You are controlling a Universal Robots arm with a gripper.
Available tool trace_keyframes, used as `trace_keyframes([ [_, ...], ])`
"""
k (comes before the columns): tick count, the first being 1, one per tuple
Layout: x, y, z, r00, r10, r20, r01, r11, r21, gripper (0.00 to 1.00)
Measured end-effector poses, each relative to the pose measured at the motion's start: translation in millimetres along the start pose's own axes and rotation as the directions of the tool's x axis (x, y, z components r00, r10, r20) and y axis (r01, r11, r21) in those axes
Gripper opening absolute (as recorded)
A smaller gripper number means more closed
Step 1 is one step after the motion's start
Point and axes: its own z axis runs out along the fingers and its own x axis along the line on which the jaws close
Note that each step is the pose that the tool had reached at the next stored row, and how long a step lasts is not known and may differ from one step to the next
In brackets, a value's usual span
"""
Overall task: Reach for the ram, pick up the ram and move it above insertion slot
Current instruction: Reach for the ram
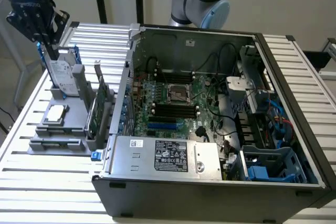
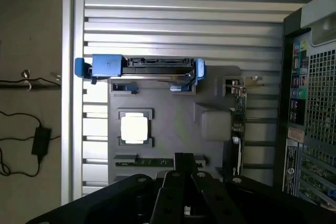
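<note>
- Exterior view: the tool (image 1: 52, 56) hangs at the exterior view's left, over the far end of the grey holder (image 1: 73, 121), close in front of the upright drive (image 1: 60, 77). Its fingers are together and grip nothing.
- The ram (image 1: 55, 144) stands on its long edge in the holder's near-edge groove, not yet lifted. From the tool it lies toward the viewer, past the chip (image 1: 55, 114). Its long axis runs roughly across the view, left to right.
- The card (image 1: 97, 111) stands on edge between the holder and the open case (image 1: 210, 182). The black slots (image 1: 173, 109) sit inside the case, toward the exterior view's right of the ram. All of this rests on the slatted counter (image 1: 42, 182).
- Wrist view: looking down, the ram (image 2: 152, 161) shows as a thin green strip along one edge of the holder (image 2: 173, 124), on the opposite edge from the drive (image 2: 142, 66).
- The closed tool (image 2: 184, 163) overlaps that strip toward one end. Whether it touches the ram cannot be told here.
</note>
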Motion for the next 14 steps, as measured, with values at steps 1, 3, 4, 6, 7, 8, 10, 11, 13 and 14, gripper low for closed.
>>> trace_keyframes([
  [1, 0.1, -1.1, -0.1, 1.0000, 0.000, -0.0002, 0.000, 1.0000, 0.0001, 0.11],
  [3, 0.1, -6.9, -0.2, 1.0000, 0.000, 0.0000, 0.000, 1.0000, 0.0000, 0.11],
  [4, 0.2, -11.4, -0.3, 1.0000, 0.000, 0.0000, 0.000, 1.0000, -0.0001, 0.11],
  [6, 0.4, -20.7, -0.7, 1.0000, 0.000, 0.0000, 0.000, 1.0000, 0.0000, 0.11],
  [7, 0.5, -25.3, -0.7, 1.0000, 0.000, 0.0001, 0.000, 1.0000, -0.0001, 0.11],
  [8, 0.7, -29.8, -0.9, 1.0000, 0.000, 0.0000, 0.000, 1.0000, 0.0000, 0.11],
  [10, 1.5, -38.7, -0.9, 1.0000, 0.000, 0.0001, 0.000, 1.0000, -0.0001, 0.11],
  [11, 2.0, -43.2, -0.9, 1.0000, 0.000, 0.0001, 0.000, 1.0000, 0.0000, 0.11],
  [13, 3.2, -52.2, -0.7, 1.0000, 0.000, 0.0001, 0.000, 1.0000, 0.0000, 0.11],
  [14, 3.9, -56.8, -0.6, 1.0000, 0.000, 0.0001, 0.000, 1.0000, 0.0000, 0.11],
])
